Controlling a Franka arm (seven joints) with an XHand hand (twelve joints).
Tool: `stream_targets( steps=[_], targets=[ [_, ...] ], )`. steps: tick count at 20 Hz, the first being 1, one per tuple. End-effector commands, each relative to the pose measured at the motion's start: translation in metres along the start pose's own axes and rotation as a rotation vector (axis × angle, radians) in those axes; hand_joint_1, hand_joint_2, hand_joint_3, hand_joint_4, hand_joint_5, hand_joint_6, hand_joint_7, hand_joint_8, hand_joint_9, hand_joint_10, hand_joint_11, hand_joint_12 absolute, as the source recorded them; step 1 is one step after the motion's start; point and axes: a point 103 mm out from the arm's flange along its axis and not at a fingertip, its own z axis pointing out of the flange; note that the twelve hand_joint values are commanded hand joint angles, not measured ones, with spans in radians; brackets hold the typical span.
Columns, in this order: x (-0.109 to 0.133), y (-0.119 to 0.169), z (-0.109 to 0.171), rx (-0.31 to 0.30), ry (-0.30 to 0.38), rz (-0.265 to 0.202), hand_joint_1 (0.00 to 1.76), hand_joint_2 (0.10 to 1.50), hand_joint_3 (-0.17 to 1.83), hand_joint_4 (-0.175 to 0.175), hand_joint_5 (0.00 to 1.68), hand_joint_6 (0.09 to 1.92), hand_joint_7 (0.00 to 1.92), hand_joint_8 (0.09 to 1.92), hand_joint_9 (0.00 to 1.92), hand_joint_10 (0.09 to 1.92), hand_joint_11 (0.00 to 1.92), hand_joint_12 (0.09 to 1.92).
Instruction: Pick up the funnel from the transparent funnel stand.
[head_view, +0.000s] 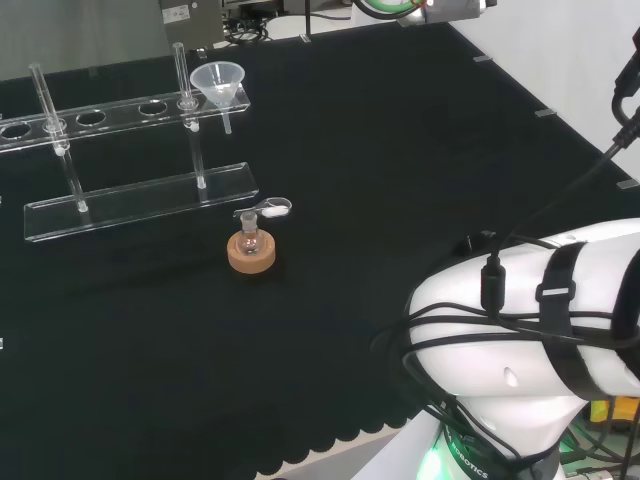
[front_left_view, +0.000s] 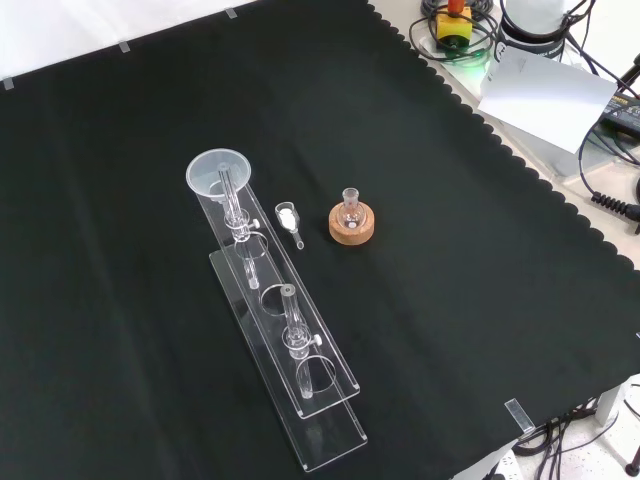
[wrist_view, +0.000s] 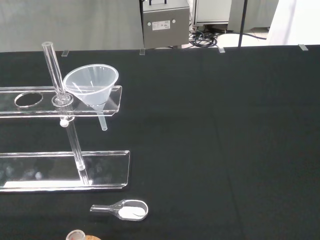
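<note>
A clear funnel sits in the end hole of the transparent funnel stand, its stem hanging down through the upper shelf. The stand has a flat base, two upright rods and a shelf with several round holes. Nothing touches the funnel.
A small glass flask on a cork ring stands near the stand's funnel end. A small clear scoop with white powder lies between them. The arm's white links rise at the right of the head view.
</note>
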Motion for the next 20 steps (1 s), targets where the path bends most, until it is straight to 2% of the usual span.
stream_targets(
  steps=[1, 4, 11, 20],
  targets=[
    [-0.001, 0.001, 0.0, -0.007, -0.008, 0.0, 0.09, 1.13, 0.38, -0.005, 0.21, 0.09, 0.02, 0.57, 0.2, 0.66, 0.11, 1.39],
    [-0.002, 0.006, 0.001, -0.001, -0.007, 0.005, 0.01, 1.18, 0.39, 0.004, 0.2, 0.09, 0.01, 0.54, 0.17, 0.64, 0.08, 1.38],
    [-0.01, 0.022, 0.01, 0.017, 0.0, 0.026, 0.0, 1.18, 0.39, 0.005, 0.2, 0.09, 0.0, 0.53, 0.17, 0.64, 0.07, 1.38],
    [-0.01, 0.062, 0.033, 0.065, 0.004, 0.046, 0.0, 1.18, 0.38, 0.006, 0.2, 0.09, 0.0, 0.53, 0.17, 0.64, 0.07, 1.38]
  ],
)
